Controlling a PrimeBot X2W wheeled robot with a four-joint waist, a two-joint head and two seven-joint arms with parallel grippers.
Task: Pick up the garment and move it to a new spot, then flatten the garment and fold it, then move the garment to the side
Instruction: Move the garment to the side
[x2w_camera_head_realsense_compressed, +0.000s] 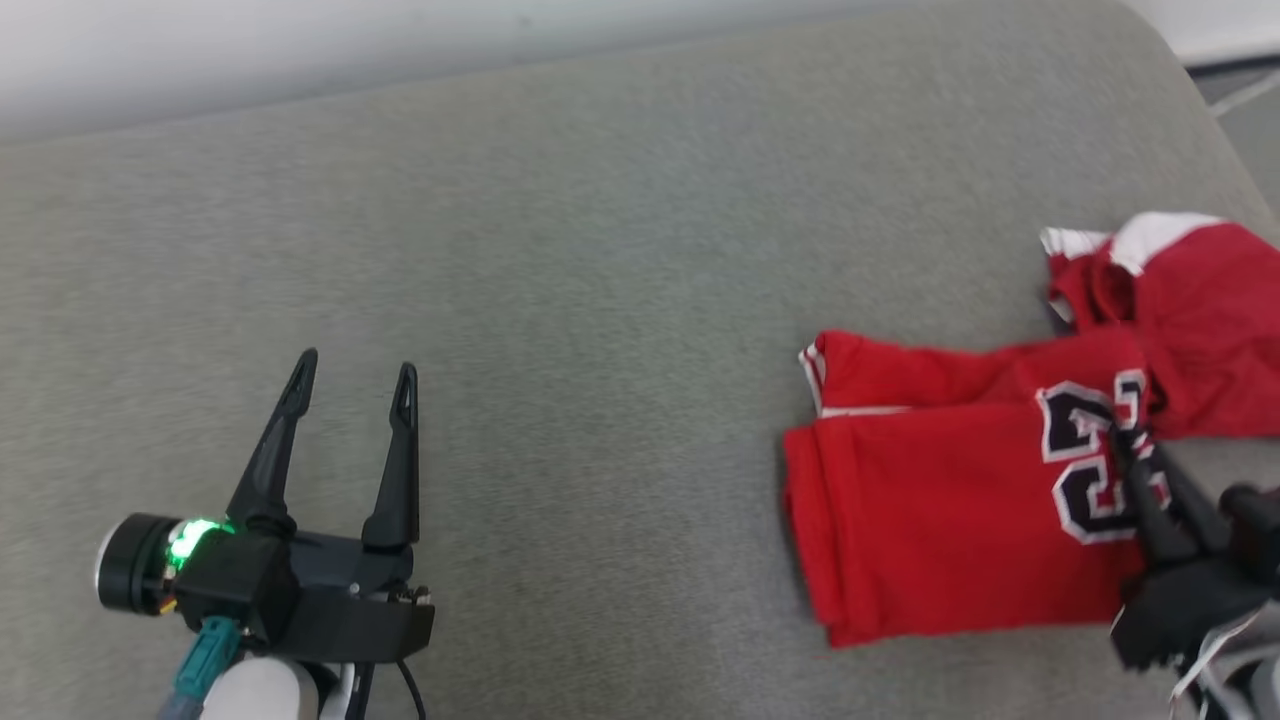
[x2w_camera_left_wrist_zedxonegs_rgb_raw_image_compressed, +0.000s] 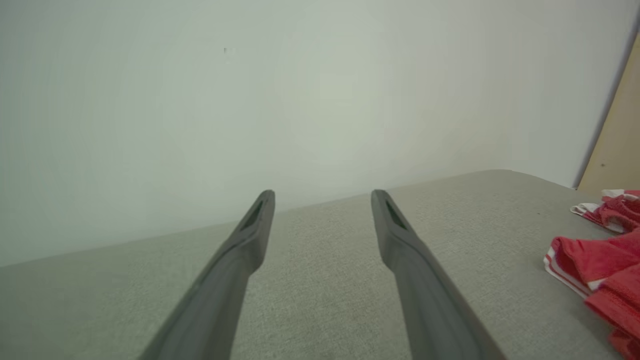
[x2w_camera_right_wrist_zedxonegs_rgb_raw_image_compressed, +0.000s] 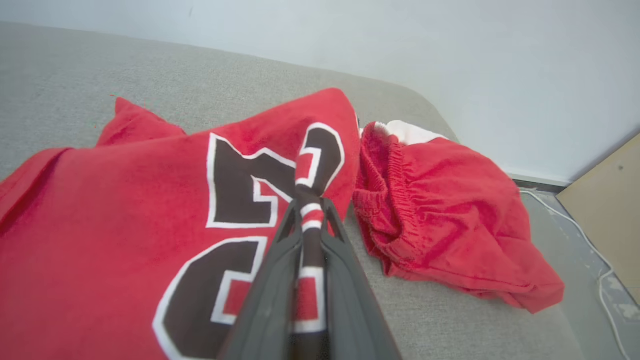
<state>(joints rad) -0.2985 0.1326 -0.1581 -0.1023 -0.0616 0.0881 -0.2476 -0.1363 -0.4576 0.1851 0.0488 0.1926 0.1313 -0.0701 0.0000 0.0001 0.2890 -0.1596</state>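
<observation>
Head view: a grey surface (x2w_camera_head_realsense_compressed: 600, 250) runs across the frame. The left gripper (x2w_camera_head_realsense_compressed: 357, 365) sits at the lower left with its two fingers spread apart and nothing between them, a green light glowing on its base. The red garment (x2w_camera_head_realsense_compressed: 930, 510) lies at the right side of the surface, well apart from that gripper, with its folded part flat and a looser bunch behind it near the far right edge. The right gripper (x2w_camera_head_realsense_compressed: 1135, 460) reaches in from the lower right corner, and its dark fingers rest on the black number print. The grip itself is blurred here.

Left wrist view: the parted fingers point along the bare surface toward a pale wall (x2w_camera_left_wrist_zedxonegs_rgb_raw_image_compressed: 250, 100). The garment's edge, with white trim, lies at the far right, and a tan board (x2w_camera_left_wrist_zedxonegs_rgb_raw_image_compressed: 620, 150) stands beyond it.

Right wrist view: the grip is plain here. The fingers are clenched on a narrow raised fold of the garment, pinched through the number print. An elastic waistband (x2w_camera_right_wrist_zedxonegs_rgb_raw_image_compressed: 380, 165) is gathered just to the right. Past the surface's rounded corner, a white cable (x2w_camera_right_wrist_zedxonegs_rgb_raw_image_compressed: 590, 240) runs over the floor.
</observation>
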